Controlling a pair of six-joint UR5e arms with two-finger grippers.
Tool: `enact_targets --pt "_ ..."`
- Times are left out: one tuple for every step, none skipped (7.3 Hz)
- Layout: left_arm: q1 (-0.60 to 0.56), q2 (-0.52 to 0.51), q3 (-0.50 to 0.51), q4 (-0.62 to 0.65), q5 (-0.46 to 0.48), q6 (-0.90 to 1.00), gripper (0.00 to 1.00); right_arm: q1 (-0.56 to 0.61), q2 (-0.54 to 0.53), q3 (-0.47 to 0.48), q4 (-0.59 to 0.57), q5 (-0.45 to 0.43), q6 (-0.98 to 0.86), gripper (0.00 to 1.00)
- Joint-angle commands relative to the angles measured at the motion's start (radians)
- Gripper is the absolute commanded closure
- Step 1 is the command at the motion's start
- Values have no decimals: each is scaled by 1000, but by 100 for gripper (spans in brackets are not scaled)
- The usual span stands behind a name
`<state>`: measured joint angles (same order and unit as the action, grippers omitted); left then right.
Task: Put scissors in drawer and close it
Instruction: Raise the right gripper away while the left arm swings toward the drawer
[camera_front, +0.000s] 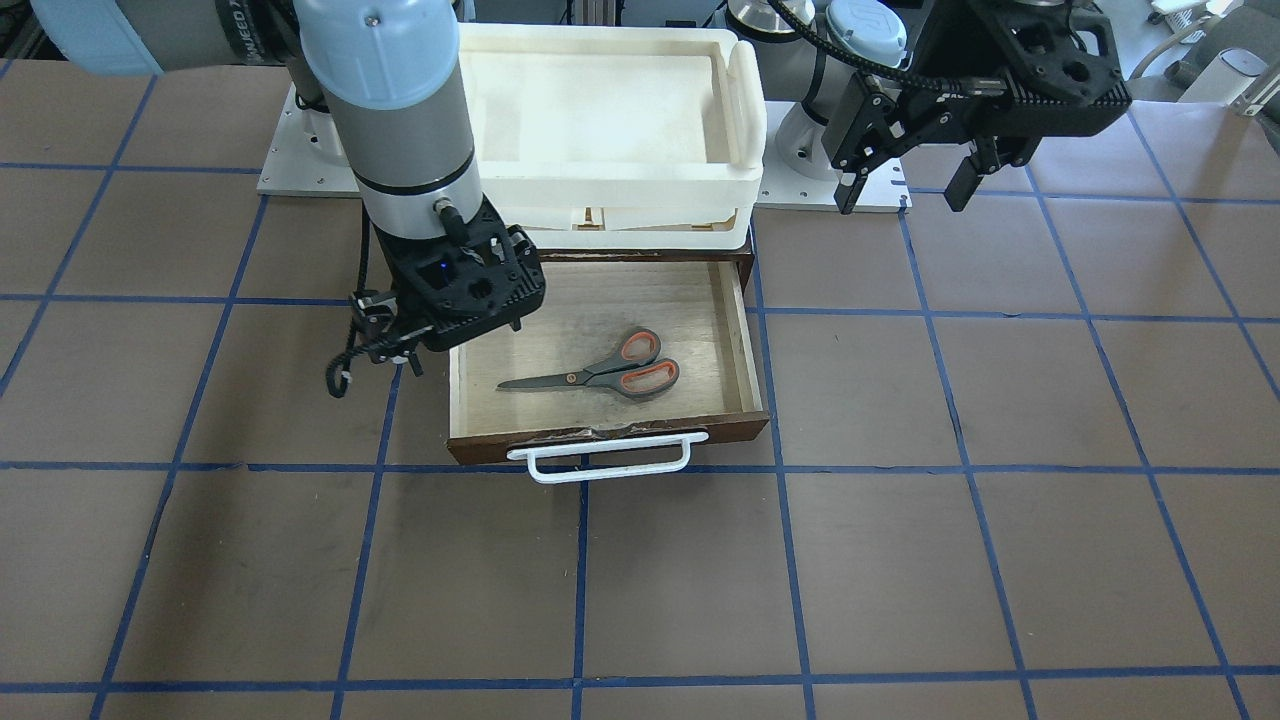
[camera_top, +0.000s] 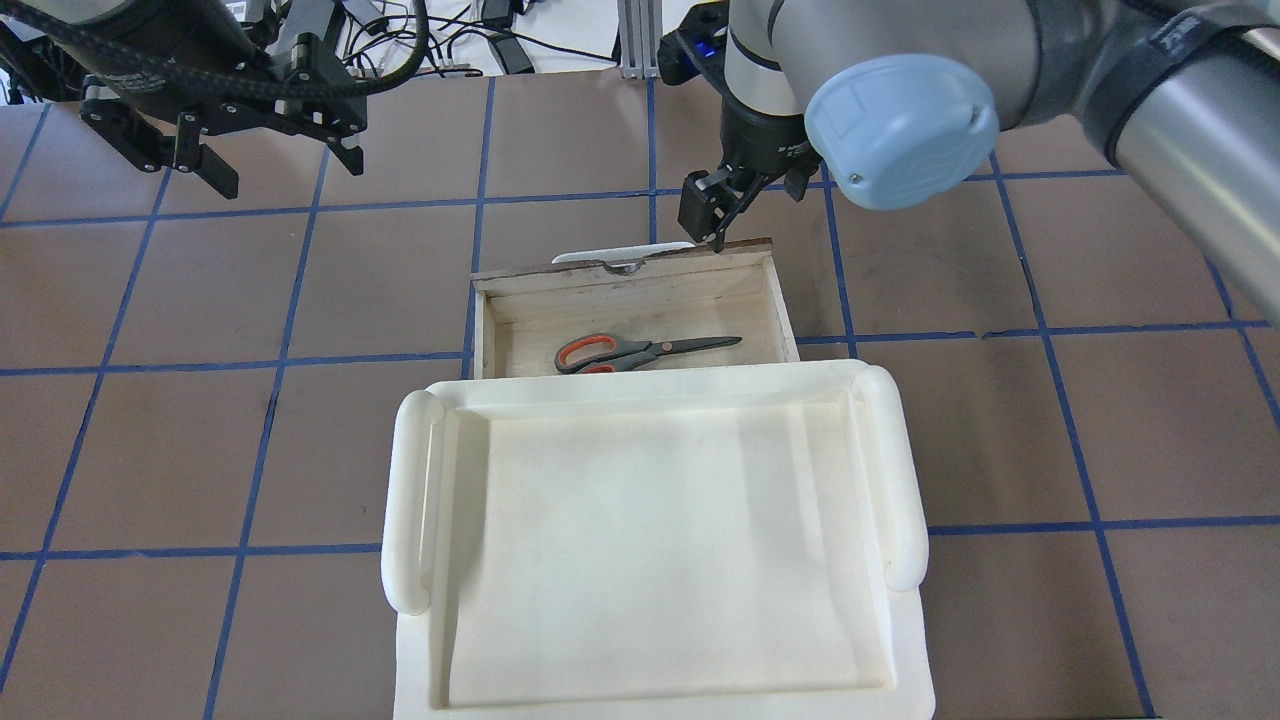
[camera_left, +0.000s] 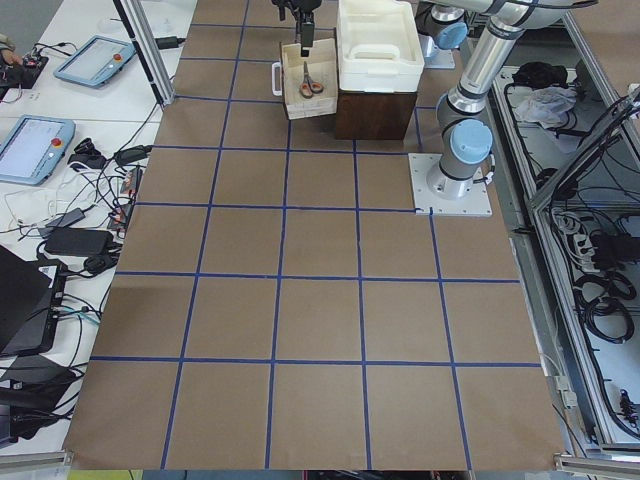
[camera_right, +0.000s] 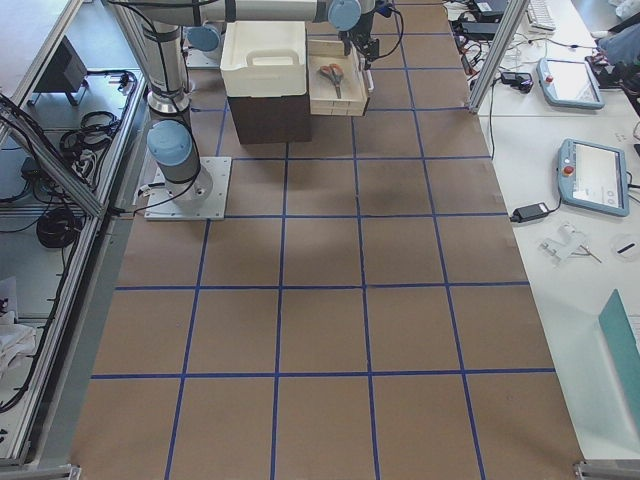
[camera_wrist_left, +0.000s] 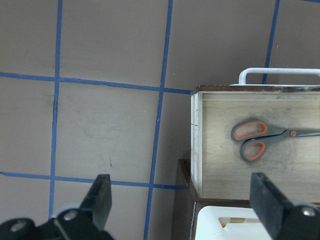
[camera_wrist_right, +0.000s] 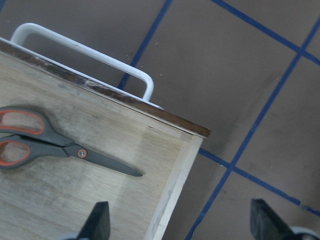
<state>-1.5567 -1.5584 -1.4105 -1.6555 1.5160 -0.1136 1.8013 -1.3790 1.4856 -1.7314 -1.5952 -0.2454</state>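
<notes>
The scissors (camera_front: 610, 372) (camera_top: 640, 350) (camera_wrist_left: 265, 140) (camera_wrist_right: 55, 145) lie flat on the plywood floor of the drawer (camera_front: 560, 310) (camera_top: 640, 300), which is pulled out of its dark brown case (camera_front: 742, 250). The drawer's white bar handle (camera_front: 600, 462) points away from the robot. My right gripper (camera_top: 712, 225) (camera_wrist_right: 182, 225) hovers open over the drawer's front corner on the robot's right, holding nothing. My left gripper (camera_front: 905, 195) (camera_top: 285, 165) (camera_wrist_left: 182, 200) hangs open and empty, high above the table, well off to the drawer's left.
A white plastic tray (camera_front: 745, 120) (camera_top: 640, 385) sits on top of the case and overhangs the drawer's rear. Both arm base plates (camera_front: 300, 180) flank the case. Brown table with blue grid lines extends in front of the handle. Operators' benches with tablets (camera_right: 590, 175) border the far side.
</notes>
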Motion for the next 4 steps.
enact_targets --pt "-22 -87 16 43 -11 -41 0 -101 -41 5 58 -16 123 0" --pt "-31 -125 16 96 -13 -44 0 -188 -57 4 91 -9 124 0" --pt "-48 -178 16 155 -13 -47 0 -250 -80 4 89 -14 118 0" --pt "-72 -228 16 228 -14 -85 0 -273 -81 4 85 -8 126 0"
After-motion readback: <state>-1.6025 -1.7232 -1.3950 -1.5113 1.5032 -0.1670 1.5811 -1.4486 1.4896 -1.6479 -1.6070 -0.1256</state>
